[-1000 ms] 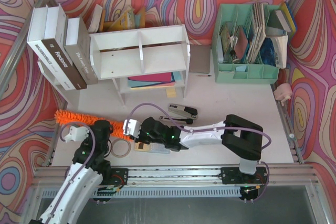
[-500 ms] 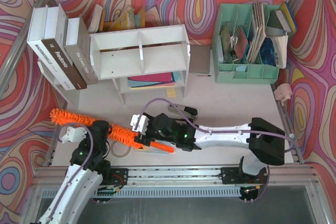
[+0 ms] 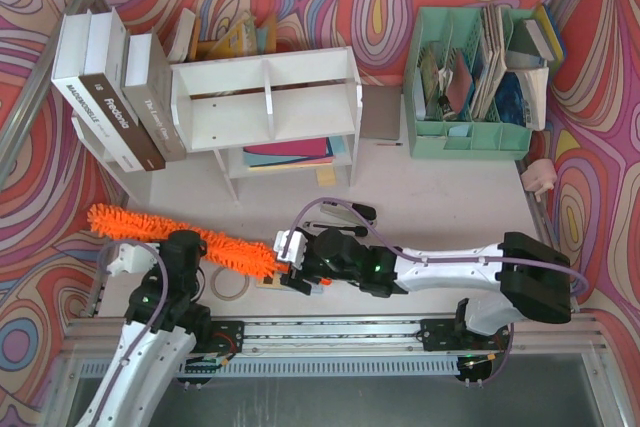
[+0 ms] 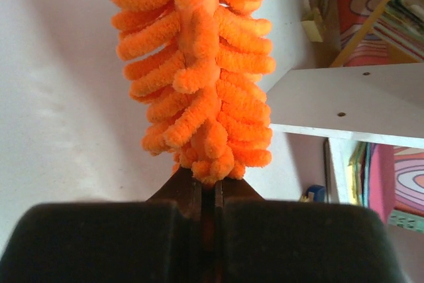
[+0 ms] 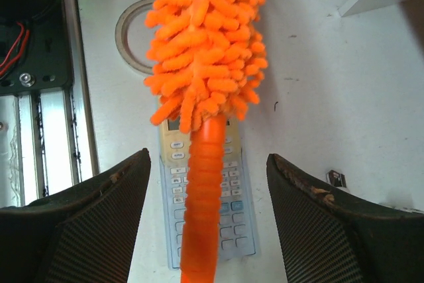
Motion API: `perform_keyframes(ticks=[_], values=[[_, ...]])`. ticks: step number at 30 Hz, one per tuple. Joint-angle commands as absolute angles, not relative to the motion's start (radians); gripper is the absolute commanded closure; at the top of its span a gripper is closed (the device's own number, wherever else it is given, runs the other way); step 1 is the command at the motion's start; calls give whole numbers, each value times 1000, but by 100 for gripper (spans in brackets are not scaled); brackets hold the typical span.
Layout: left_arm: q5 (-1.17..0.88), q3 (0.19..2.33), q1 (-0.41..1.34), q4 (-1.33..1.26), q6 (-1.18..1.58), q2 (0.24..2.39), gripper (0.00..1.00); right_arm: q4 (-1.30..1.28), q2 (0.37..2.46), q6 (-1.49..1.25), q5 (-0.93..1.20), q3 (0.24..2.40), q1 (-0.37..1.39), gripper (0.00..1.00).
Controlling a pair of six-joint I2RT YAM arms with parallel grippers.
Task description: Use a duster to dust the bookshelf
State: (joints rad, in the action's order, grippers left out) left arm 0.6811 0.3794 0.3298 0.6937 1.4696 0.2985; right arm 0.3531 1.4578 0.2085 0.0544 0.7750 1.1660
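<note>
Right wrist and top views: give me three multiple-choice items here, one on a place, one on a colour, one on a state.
1. What lies under the duster handle? A calculator; B stapler; C book.
2. What colour is the file organizer right of the bookshelf? A blue; B mint green; C yellow.
3. How is the right hand? A shut on the handle; B shut on nothing; C open, fingers either side of the handle.
1 A, keypad shows beneath the handle; 2 B, its walls are mint green; 3 C, gaps show between handle and both fingers.
</note>
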Motion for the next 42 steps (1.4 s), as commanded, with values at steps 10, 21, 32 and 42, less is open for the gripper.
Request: perform_keyframes(ticks=[10, 21, 32, 42], values=[[636, 487, 325, 731, 1500, 259, 100, 391, 1507, 179, 31, 780, 1173, 35], [586, 500, 325, 717, 1518, 257, 100, 408, 1570, 173, -15, 817, 1173, 39], [533, 507, 325, 712, 1542, 270, 100, 429, 1622, 178, -62, 850, 1173, 45], [503, 507, 325, 722, 1561, 267, 100, 432, 1637, 188, -70, 872, 1173, 64]])
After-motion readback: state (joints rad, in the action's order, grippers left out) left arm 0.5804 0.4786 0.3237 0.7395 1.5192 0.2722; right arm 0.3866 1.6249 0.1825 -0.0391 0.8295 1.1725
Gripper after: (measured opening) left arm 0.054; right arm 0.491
